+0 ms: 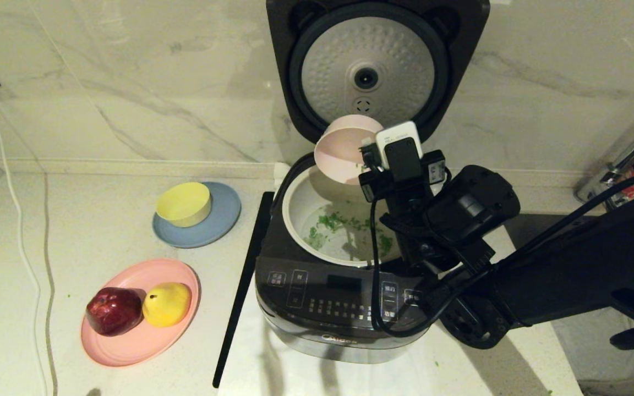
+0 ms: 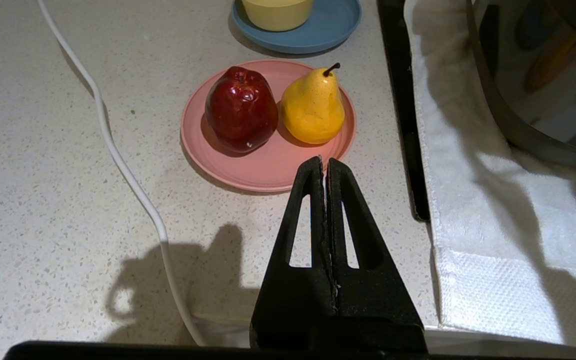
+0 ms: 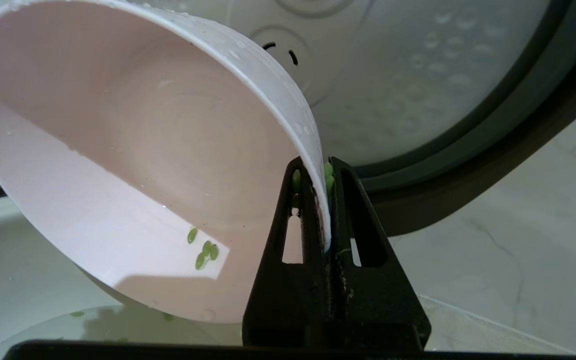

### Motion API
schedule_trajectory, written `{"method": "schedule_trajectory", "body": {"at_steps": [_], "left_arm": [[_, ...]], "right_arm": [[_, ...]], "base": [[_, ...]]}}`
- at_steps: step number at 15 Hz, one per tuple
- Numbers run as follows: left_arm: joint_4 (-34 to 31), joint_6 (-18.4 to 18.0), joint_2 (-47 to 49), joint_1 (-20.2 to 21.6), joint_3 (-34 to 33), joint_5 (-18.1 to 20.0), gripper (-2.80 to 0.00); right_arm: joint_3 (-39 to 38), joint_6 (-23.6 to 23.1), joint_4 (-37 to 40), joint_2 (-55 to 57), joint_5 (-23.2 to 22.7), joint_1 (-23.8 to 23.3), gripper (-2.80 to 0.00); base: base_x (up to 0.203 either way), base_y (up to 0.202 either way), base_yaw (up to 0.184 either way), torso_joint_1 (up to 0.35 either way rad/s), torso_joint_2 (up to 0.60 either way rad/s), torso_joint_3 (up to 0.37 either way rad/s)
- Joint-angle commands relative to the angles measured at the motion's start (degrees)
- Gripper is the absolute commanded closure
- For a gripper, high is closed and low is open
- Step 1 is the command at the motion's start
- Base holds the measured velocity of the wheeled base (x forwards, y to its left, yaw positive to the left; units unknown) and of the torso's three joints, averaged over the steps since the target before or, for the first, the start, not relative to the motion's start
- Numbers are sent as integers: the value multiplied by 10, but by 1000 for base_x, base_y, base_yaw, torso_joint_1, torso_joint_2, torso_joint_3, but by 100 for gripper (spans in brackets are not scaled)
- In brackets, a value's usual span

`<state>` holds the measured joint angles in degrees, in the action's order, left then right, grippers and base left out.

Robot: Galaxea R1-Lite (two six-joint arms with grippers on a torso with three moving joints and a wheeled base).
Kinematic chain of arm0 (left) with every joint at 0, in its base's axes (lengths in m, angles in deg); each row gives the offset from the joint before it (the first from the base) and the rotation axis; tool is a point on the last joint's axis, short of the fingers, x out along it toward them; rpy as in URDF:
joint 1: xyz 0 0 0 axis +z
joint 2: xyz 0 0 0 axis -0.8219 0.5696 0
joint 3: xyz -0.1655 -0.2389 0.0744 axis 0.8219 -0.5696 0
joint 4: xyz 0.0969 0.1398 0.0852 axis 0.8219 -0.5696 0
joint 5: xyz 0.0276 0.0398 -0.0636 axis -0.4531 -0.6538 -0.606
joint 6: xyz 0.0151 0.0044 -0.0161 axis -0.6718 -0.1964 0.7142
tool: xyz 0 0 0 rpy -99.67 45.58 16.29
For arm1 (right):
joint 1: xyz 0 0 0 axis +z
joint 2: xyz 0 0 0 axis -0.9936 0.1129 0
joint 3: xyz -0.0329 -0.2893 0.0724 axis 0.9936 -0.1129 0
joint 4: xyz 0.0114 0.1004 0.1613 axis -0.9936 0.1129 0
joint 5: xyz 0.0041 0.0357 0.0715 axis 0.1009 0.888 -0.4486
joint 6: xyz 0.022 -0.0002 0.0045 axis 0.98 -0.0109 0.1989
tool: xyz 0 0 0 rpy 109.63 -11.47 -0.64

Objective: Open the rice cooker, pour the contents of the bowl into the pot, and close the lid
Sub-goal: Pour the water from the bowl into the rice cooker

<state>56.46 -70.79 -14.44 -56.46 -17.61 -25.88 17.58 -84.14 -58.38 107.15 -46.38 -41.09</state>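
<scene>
A pink plate (image 1: 130, 341) with an apple (image 1: 114, 311) and a pear (image 1: 167, 303) lay left of the rice cooker (image 1: 317, 313), whose lid (image 1: 369, 66) stood raised. The left gripper (image 2: 325, 167) hung near that plate, jaws together and empty. Over the pot (image 1: 300, 198), where the contents (image 1: 331, 223) lay scattered, the right gripper (image 3: 318, 185) pinched the rim of the tilted bowl (image 3: 133, 165).

White marble wall (image 1: 130, 82) rises behind a pale speckled countertop (image 1: 91, 231).

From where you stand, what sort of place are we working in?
Most likely a home kitchen counter: a speckled stone worktop against a marble wall, with an open rice cooker and plates of fruit.
</scene>
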Motion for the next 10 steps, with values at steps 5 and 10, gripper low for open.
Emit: {"method": "schedule_trajectory", "body": {"at_steps": [5, 10], "left_arm": [[0, 0, 0, 0, -5, 0, 0], [0, 0, 0, 0, -5, 0, 0]], "right_arm": [[-12, -1, -5, -17, 2, 4, 0], [-24, -1, -5, -21, 6, 6, 0]], "base": [[0, 0, 0, 0, 0, 0], [0, 0, 0, 0, 0, 0]]}}
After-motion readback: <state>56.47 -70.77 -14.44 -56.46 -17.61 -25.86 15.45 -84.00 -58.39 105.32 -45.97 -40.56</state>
